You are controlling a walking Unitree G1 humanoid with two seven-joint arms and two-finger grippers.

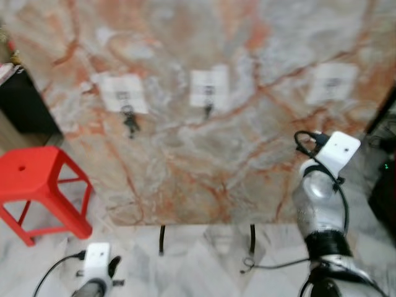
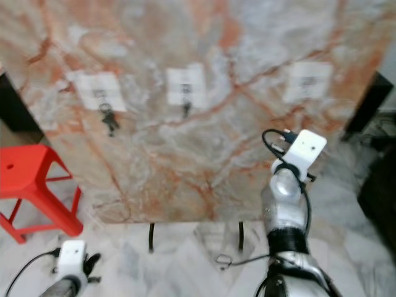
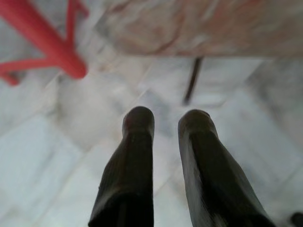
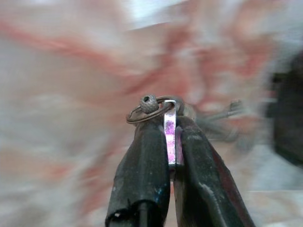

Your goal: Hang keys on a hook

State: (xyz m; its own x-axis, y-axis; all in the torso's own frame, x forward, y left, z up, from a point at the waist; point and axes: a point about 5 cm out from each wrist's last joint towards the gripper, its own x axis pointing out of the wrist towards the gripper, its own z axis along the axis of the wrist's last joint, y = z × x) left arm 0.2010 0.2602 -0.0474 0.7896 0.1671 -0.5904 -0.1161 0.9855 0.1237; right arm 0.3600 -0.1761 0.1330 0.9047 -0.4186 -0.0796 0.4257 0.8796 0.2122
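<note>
A marble board [image 1: 204, 154] carries three white hook plates. The left plate [image 1: 122, 93] has a bunch of keys [image 1: 130, 122] hanging from it, the middle plate [image 1: 208, 86] a small dark key [image 1: 208, 111], and the right plate [image 1: 332, 82] looks bare. My right arm [image 1: 322, 192] is raised in front of the board, below the right plate. In the right wrist view my right gripper [image 4: 171, 123] is shut on a silver key with a wire ring [image 4: 147, 109], blurred marble behind it. My left gripper [image 3: 165, 120] hangs low over the floor, its fingers slightly parted and empty.
A red plastic stool [image 1: 37, 179] stands at the left beside the board. Two thin black legs [image 1: 162, 239] hold the board up on the pale tiled floor. A cable [image 1: 272, 266] lies near the right leg. Dark furniture [image 1: 385, 185] stands at the far right.
</note>
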